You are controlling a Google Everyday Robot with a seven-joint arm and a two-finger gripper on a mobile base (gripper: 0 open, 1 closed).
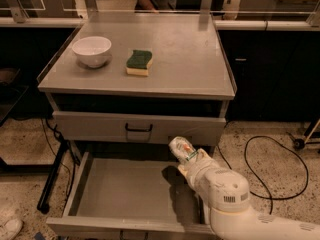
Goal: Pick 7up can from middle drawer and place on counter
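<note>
Silvery-green metal is clamped in the claw: the 7up can is held tilted at the end of the white arm, above the right rear of the open middle drawer and just below the closed drawer front. On the table above, a green-and-yellow sponge is seen beside a white bowl.
</note>
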